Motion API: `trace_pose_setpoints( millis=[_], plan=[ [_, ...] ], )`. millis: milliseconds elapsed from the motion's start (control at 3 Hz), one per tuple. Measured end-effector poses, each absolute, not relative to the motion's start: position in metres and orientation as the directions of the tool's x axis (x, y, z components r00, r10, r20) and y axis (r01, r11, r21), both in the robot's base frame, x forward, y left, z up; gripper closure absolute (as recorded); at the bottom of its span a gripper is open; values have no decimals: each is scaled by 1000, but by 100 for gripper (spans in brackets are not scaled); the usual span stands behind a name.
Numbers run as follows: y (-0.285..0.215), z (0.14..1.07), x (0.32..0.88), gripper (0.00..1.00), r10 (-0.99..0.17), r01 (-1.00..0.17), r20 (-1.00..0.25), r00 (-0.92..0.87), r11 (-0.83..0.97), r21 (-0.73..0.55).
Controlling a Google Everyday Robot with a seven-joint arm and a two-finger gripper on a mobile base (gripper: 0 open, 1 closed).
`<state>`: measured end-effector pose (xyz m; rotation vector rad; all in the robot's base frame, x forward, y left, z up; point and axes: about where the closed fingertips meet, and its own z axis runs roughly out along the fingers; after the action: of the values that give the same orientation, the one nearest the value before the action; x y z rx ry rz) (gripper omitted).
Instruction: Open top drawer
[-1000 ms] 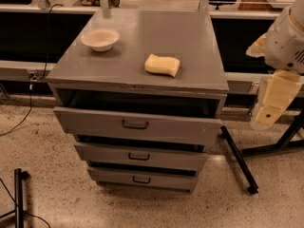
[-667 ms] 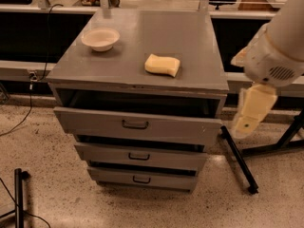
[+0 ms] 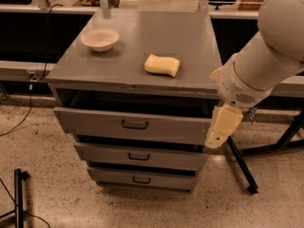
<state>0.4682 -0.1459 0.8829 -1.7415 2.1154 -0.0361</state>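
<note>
Swung in to 3 o'clock of the ajar top drawer [image 3: 133, 125], gripper [image 3: 216, 137] approaching, jaws open; next needs pulling toward 6 o'clock.

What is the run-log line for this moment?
top drawer: partly open | pincer: beside its right front corner, contact unclear | cabinet top: bowl, yellow sponge

Right front corner of top drawer [image 3: 95, 122] hidden behind gripper [image 3: 222, 127]. Drawer inside dark, contents untellable. Robot arm [image 3: 275, 46] cut off by top, right edges.
</note>
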Motion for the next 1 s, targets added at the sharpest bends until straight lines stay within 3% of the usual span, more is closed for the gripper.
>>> trace_pose_setpoints(
  millis=[1000],
  plan=[
    [-154,822,476,0,-960,-953,-252,-124,186,-238]
  ],
)
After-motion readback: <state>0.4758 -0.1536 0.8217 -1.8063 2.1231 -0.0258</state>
